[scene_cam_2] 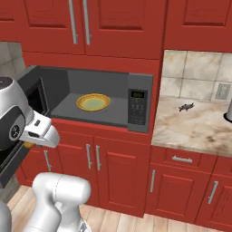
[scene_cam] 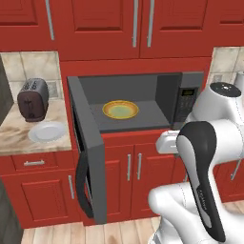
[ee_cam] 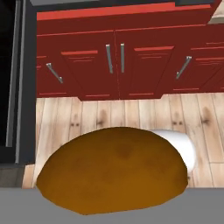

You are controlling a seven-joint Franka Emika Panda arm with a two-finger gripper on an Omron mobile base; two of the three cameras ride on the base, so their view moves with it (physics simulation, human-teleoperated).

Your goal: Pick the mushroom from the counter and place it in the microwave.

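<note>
Fingers of the gripper [scene_cam_2: 30, 145] are pressed in narrow on the mushroom [ee_cam: 111, 170], whose rounded brown-orange cap bulges up from the bottom of the hand view and covers both tips there; its stem cannot be made out. From the right base view only a sliver of orange shows under the white hand, in front of the open microwave door [scene_cam: 89, 162] and below the level of the oven's floor. From the left base view the hand's white body sits just right of the cabinet doors, and the big dark-jointed forearm blocks anything it carries.

Beyond the cap, the hand view shows pale wood floor planks [ee_cam: 109, 113] and glossy red base cabinets [ee_cam: 118, 65] with slim metal bar handles; a dark edge of the door runs down the left side.

Set into the red cabinetry, the microwave [scene_cam: 138, 102] is a dark grey box with a matte grey interior and a control panel [scene_cam_2: 137, 107] on its right. A shallow round yellow plate [scene_cam: 120, 109] with a greenish centre lies on its floor. The door hangs open to the left, its black handle curved.

On the left marbled beige counter [scene_cam: 14, 136] stand a dark toaster [scene_cam: 33, 99] and a white plate [scene_cam: 47, 131]. A small dark object [scene_cam_2: 186, 107] on the right counter stretch is too small to identify.
</note>
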